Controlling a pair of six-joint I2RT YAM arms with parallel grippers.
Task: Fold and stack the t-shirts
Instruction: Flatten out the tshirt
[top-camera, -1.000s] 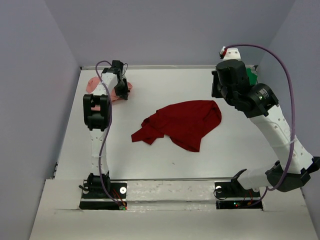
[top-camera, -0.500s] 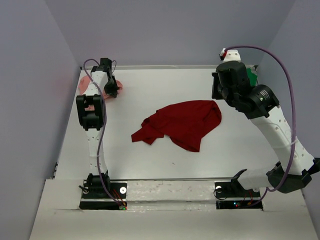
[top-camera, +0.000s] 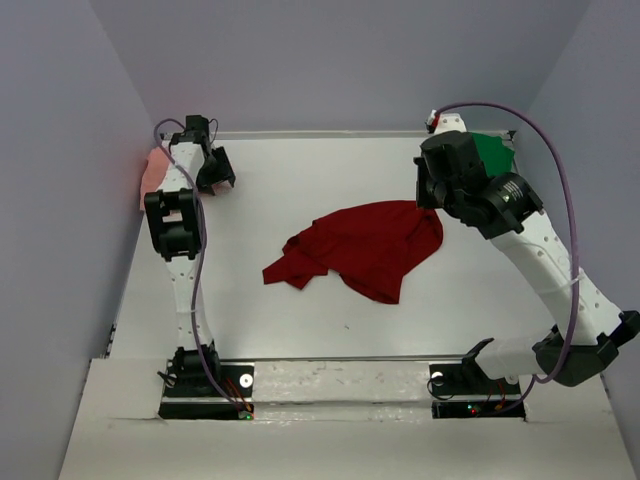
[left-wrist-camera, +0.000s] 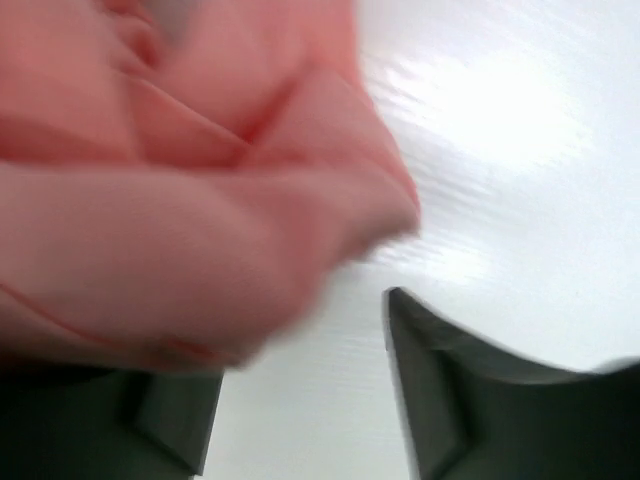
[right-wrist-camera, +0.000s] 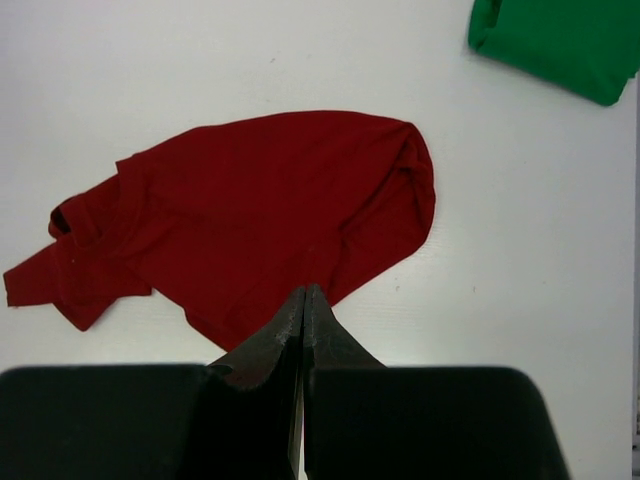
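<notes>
A pale salmon-pink t-shirt (top-camera: 154, 174) lies bunched against the left wall at the back; in the left wrist view this pink t-shirt (left-wrist-camera: 180, 200) fills the upper left, blurred. My left gripper (left-wrist-camera: 300, 345) is open beside it, the cloth drooping over its left finger and bare table showing between the jaws. The dark red t-shirt (top-camera: 365, 245) lies crumpled mid-table. My right gripper (right-wrist-camera: 305, 292) is shut and empty, hovering over the back right edge of that dark red t-shirt (right-wrist-camera: 260, 210). The bright green t-shirt (top-camera: 493, 153) sits folded at the back right corner.
Grey walls close the table (top-camera: 300, 320) in on the left, back and right. The right arm's purple cable (top-camera: 560, 150) arches over the back right corner. The arm bases (top-camera: 205, 375) stand at the near edge.
The left arm swung further back and left toward the wall with the pink t-shirt, and its jaws opened and let the cloth go. The right arm shifted slightly left, uncovering more green cloth.
</notes>
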